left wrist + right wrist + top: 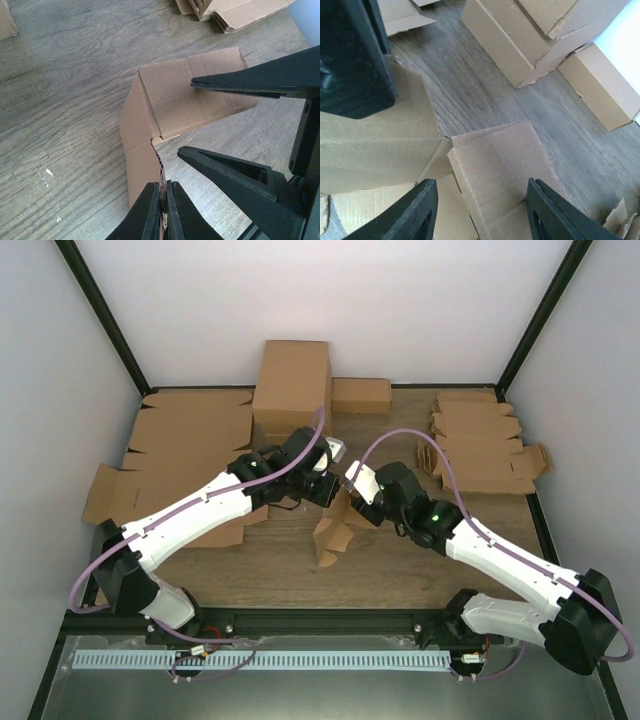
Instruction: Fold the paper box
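The wooden table point(400, 575) is crowded at the back; a big brown carton point(292, 385) stands there with a small closed box point(361, 395) beside it, wide flat cardboard sheets point(190, 435) lie to the left, and a stack of blanks point(480, 445) sits far right. Both white arms reach in and meet over the middle; between them is the paper box point(331, 535), half raised, one panel standing up from the board and another bent round at a corner.

The left gripper point(163, 192) is pinched tight on the thin raw edge of one wall; the right gripper point(481, 189) stands about half open, its fingers point(422, 212) either side of a loose panel and, as far as I can see, clamping nothing.

I'd say the step is squaring up the walls; the pinch should act as a firm anchor while the right jaws close low, near the scored crease; bending close to that line should fold it cleanly; pulling high on the flap risks tearing at the little notch point(159, 138) by the corner.
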Available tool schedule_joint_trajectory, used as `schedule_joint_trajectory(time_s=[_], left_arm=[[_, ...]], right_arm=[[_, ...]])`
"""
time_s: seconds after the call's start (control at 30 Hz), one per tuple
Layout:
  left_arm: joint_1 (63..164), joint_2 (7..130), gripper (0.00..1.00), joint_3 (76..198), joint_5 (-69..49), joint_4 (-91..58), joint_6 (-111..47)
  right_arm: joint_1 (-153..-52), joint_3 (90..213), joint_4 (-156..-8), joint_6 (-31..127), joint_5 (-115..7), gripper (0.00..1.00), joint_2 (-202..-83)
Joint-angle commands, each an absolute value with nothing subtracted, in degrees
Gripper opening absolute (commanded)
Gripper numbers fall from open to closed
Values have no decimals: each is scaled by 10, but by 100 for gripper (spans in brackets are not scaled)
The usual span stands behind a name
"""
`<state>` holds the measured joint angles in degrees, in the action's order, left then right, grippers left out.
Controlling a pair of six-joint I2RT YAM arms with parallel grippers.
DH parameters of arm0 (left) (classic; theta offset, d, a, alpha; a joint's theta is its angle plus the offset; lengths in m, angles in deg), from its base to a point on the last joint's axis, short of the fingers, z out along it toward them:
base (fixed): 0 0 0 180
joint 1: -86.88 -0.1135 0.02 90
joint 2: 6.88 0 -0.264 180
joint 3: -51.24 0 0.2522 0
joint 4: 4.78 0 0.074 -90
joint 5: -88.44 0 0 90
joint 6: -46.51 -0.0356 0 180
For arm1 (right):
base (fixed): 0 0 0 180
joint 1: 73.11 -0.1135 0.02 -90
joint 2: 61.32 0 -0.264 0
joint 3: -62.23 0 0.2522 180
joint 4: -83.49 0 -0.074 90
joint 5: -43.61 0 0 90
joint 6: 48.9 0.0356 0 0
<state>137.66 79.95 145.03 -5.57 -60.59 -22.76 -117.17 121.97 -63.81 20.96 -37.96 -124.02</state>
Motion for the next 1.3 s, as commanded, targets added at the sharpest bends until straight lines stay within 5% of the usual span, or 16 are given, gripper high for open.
schedule_joint_trajectory(time_s=[0.0,0.23,0.63,0.93,1.27], left_arm=[[1375,785,7,1447,-74,-579,-237],[1363,782,7,1438,-112,-554,-243],[1320,761,9,1420,-205,-508,-246],[1267,703,76,1455,-356,-461,-217],[1190,569,90,1455,-331,-531,-217]], right_arm=[[-1176,1215,-636,190,-343,51,-1236],[-1177,1195,-654,176,-271,50,-1243],[-1183,1179,-750,163,-224,30,-1246],[-1178,1238,-705,274,-262,24,-1287],[-1074,1318,-618,427,-465,15,-1375]])
